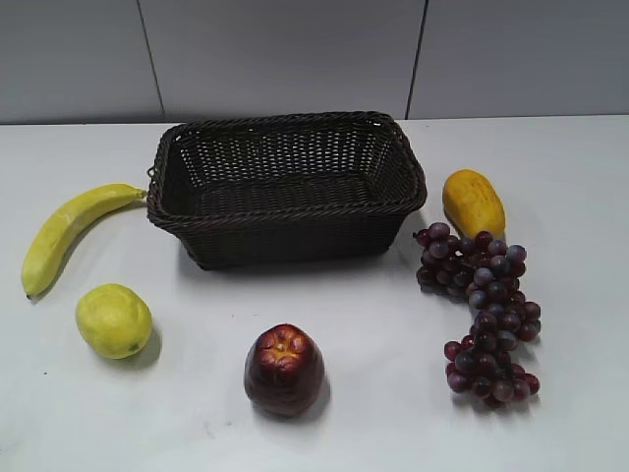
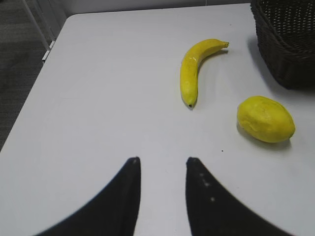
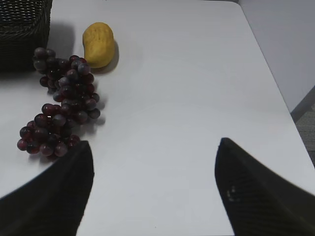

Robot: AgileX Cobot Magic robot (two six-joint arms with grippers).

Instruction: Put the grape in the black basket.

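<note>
The grape lies lengthwise near-to-far on the bench right of the black basket, ahead-left of the right gripper, its jaws wide open; left jaws slightly parted.

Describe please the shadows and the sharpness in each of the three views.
Exterior view: soft, even light; the dark red apple and the long bunch of dark red-purple grapes cast only faint shadows, all fairly sharp. Left wrist view: the left end effector is blurred, the yellow banana crisp. Right wrist view: the right end effector is out of focus.
</note>
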